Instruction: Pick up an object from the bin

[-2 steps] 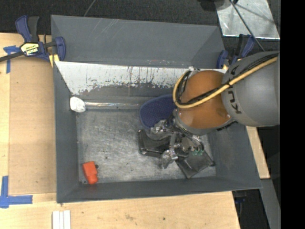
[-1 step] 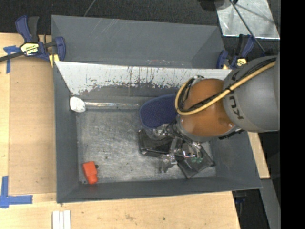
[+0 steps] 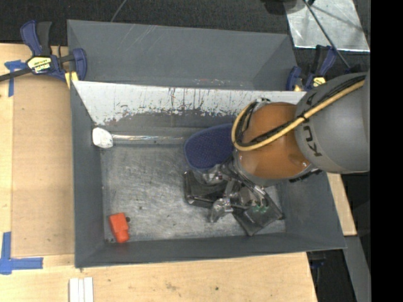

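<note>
Down among the black flat pieces (image 3: 196,191) heaped right of centre, just below a dark-blue rounded thing (image 3: 206,145), the tool (image 3: 228,201) (open or closed I cannot tell) should likely settle on one piece alone, then lift straight up.

One lump (image 3: 102,138), one block (image 3: 118,227), one blue pouch (image 3: 206,146)
</note>
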Robot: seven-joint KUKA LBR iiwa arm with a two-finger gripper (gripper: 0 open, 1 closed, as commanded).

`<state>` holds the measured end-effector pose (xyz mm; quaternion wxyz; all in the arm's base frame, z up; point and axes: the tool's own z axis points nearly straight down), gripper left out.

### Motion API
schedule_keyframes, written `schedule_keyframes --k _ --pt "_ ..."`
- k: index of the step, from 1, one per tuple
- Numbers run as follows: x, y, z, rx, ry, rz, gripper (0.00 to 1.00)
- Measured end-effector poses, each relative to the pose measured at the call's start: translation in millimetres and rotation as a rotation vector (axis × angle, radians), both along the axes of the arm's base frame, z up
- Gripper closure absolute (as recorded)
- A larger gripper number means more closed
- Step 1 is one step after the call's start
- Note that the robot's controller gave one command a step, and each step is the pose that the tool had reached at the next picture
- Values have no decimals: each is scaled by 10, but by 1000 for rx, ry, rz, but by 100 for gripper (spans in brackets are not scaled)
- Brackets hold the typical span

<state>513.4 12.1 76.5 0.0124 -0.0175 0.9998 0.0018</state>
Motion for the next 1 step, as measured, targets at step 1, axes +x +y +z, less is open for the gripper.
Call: schedule_keyframes --k 1 --pt "108 176 1584 -4 19 -16 100"
